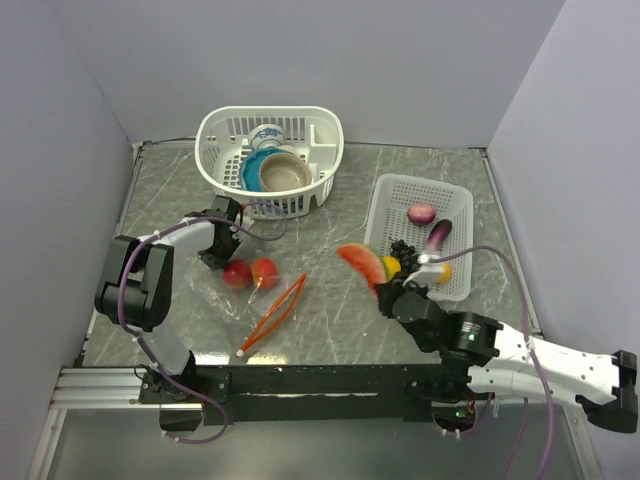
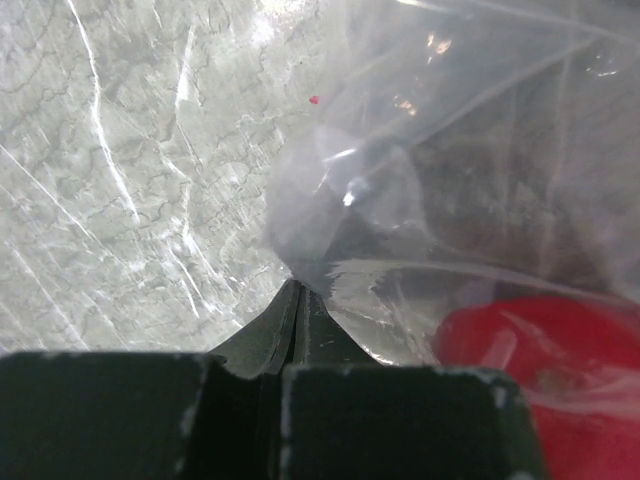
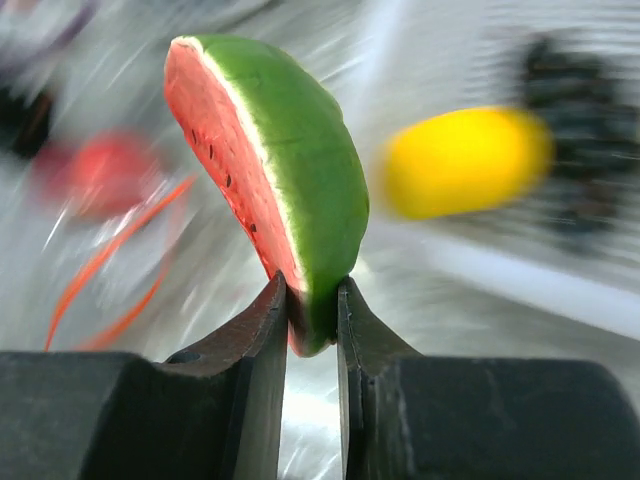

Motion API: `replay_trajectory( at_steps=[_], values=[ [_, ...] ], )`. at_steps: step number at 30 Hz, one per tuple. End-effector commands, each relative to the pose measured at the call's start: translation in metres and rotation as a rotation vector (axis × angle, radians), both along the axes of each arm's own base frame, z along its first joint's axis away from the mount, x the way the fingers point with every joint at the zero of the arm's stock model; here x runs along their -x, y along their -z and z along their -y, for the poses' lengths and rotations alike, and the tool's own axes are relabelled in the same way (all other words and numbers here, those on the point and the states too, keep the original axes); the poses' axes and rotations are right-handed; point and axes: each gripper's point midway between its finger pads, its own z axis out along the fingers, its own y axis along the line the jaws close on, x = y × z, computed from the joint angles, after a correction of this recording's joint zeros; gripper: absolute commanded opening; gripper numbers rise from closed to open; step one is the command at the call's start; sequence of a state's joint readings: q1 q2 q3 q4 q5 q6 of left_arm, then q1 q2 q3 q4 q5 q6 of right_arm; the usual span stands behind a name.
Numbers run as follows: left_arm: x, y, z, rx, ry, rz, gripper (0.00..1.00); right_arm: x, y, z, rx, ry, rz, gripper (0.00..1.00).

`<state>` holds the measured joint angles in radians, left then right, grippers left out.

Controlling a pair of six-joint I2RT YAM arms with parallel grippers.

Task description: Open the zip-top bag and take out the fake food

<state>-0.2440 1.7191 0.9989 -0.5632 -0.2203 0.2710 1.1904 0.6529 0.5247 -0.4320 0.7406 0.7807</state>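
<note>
Gripping watermelon slice [image 3: 268, 170] in right jaws, bag [image 2: 450, 150] in left jaws

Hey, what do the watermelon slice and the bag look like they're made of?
The watermelon slice is probably moulded plastic: smooth, softly shiny, with painted seeds. The zip-top bag looks like thin clear plastic film, glossy, with creases and glare, and a red fruit showing through it.

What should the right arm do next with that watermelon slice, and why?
Probably carry the watermelon slice right, over the white tray, then let go. The right gripper is clamped on it in the air beside the tray's left edge, and other pieces already lie in that tray. The left gripper pinches the bag, two red fruits apparently left inside.
</note>
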Motion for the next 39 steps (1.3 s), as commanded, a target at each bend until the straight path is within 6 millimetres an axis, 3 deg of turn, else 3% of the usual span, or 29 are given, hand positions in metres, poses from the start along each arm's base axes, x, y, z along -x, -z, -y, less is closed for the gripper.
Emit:
replay_trajectory(
  at_steps=[1, 2, 5, 7, 8, 9, 11, 12, 16, 19, 22, 25, 28, 33, 36, 38, 39],
  values=[
    [0.029, 0.015, 0.017, 0.137, -0.014, -0.131, 0.01, -0.021, -0.020, 0.085, 0.006, 0.446, 0.050, 0.00],
    [0.028, 0.003, 0.022, 0.164, -0.014, -0.127, 0.01, -0.026, -0.021, 0.096, 0.010, 0.503, 0.042, 0.01],
    [0.024, -0.024, 0.042, 0.269, 0.002, -0.118, 0.01, -0.038, -0.024, 0.100, 0.034, 0.562, 0.020, 0.03],
    [0.022, -0.038, 0.050, 0.316, 0.010, -0.110, 0.01, -0.048, -0.027, 0.097, 0.083, 0.572, 0.029, 0.15],
    [0.018, -0.051, 0.058, 0.360, 0.021, -0.091, 0.01, -0.052, -0.028, 0.098, 0.096, 0.586, 0.028, 0.27],
    [0.021, -0.056, 0.060, 0.370, 0.021, -0.098, 0.01, -0.057, -0.027, 0.106, 0.115, 0.623, 0.024, 0.52],
    [0.020, -0.066, 0.064, 0.395, 0.030, -0.081, 0.01, -0.069, -0.026, 0.103, 0.157, 0.610, 0.017, 0.74],
    [0.022, -0.068, 0.065, 0.404, 0.029, -0.083, 0.01, -0.075, -0.028, 0.099, 0.138, 0.609, 0.025, 1.00],
    [0.030, -0.075, 0.070, 0.441, 0.041, -0.092, 0.01, -0.083, -0.034, 0.084, 0.183, 0.526, 0.037, 1.00],
    [0.037, -0.092, 0.079, 0.498, 0.057, -0.108, 0.01, -0.077, -0.054, 0.054, 0.155, 0.389, 0.118, 1.00],
    [0.032, -0.125, 0.091, 0.564, 0.091, -0.065, 0.01, -0.067, -0.065, 0.028, 0.110, 0.252, 0.187, 1.00],
    [0.028, -0.162, 0.102, 0.628, 0.129, -0.028, 0.01, -0.055, -0.059, 0.010, 0.097, 0.168, 0.207, 1.00],
    [0.035, -0.171, 0.107, 0.667, 0.137, -0.044, 0.01, -0.047, -0.045, -0.001, 0.105, 0.123, 0.186, 1.00],
    [0.037, -0.165, 0.106, 0.659, 0.137, -0.043, 0.01, -0.014, -0.016, -0.054, 0.095, -0.167, 0.150, 1.00],
    [0.032, -0.145, 0.094, 0.588, 0.108, -0.026, 0.01, 0.012, 0.011, -0.086, 0.079, -0.354, 0.086, 1.00],
    [0.027, -0.124, 0.078, 0.500, 0.066, -0.013, 0.01, 0.025, 0.040, -0.098, 0.142, -0.431, 0.017, 1.00],
    [0.024, -0.112, 0.073, 0.473, 0.057, -0.004, 0.01, 0.034, 0.043, -0.109, 0.149, -0.472, 0.016, 1.00]
  ],
)
